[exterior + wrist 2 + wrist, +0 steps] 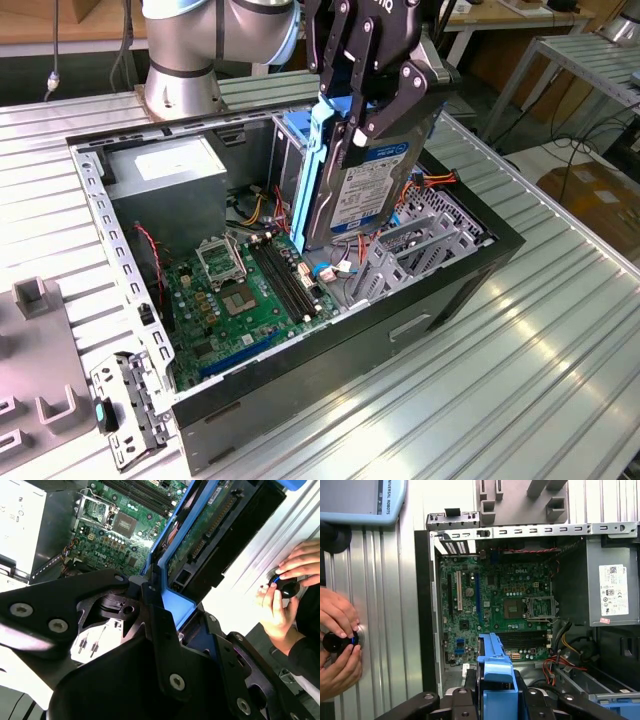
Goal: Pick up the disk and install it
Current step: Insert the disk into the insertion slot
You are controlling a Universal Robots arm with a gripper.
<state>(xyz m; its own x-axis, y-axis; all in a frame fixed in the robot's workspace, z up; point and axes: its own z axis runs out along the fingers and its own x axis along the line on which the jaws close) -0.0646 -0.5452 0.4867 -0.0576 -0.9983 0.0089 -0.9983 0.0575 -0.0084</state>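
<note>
The disk [365, 190] is held upright and slightly tilted, its blue rail turned toward the exterior view's left. It is clamped near its upper end by the claw [375, 115], which is pointed straight down from the arm over the open computer case [420, 320]. The disk's lower end is hung over the case interior, to the exterior view's right of the green motherboard [240, 290]. On the tabletop [540, 380] beside the case, a small black knob [337, 641] is gripped by a person's hands [340, 665].

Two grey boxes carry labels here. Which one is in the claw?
The disk, blue-railed, upright in the claw above the case; the power supply sits in its corner.
</note>
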